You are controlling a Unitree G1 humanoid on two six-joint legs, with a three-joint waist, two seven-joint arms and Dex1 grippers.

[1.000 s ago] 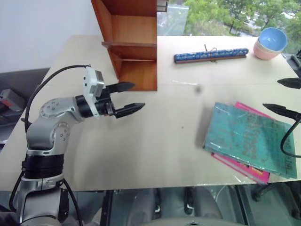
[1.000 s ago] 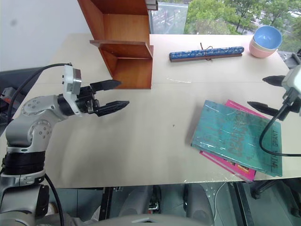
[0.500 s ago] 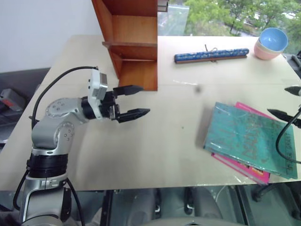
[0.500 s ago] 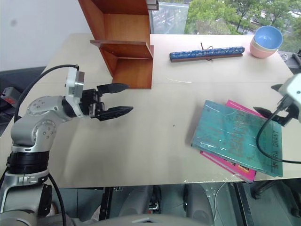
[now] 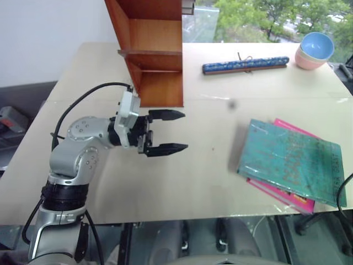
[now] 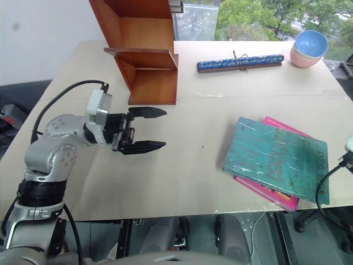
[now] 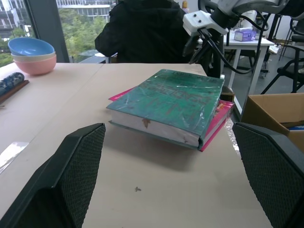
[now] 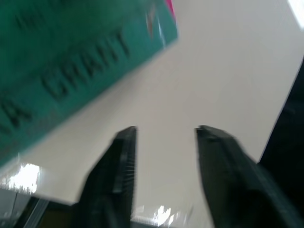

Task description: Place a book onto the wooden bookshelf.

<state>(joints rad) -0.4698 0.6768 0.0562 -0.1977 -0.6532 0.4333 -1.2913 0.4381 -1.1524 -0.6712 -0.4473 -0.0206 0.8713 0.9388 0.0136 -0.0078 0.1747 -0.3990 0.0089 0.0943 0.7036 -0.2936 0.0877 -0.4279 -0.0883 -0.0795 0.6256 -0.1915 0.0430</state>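
Note:
The teal-green book (image 5: 289, 165) lies flat on top of a pink book (image 5: 287, 200) at the table's right front. In the left wrist view the book (image 7: 171, 102) lies straight ahead of the fingers, well apart from them. My left gripper (image 5: 186, 131) is open and empty, held level over the table just in front of the wooden bookshelf (image 5: 157, 55), which stands at the back left. My right gripper (image 8: 166, 129) hangs over the table's edge beside the book's corner (image 8: 61, 61). Its fingers stand a narrow gap apart with nothing between them.
A long blue patterned bar (image 5: 245, 64) and stacked bowls (image 5: 315, 49) sit at the back right. Beyond the table's right end are a person in dark clothing (image 7: 142, 28) and a cardboard box (image 7: 275, 114). The table (image 5: 209, 176) is bare between my left gripper and the book.
My left gripper has moved right, toward the table's middle. My right gripper has pulled back from over the book, out past the right edge of the head views, and its fingers have drawn closer together.

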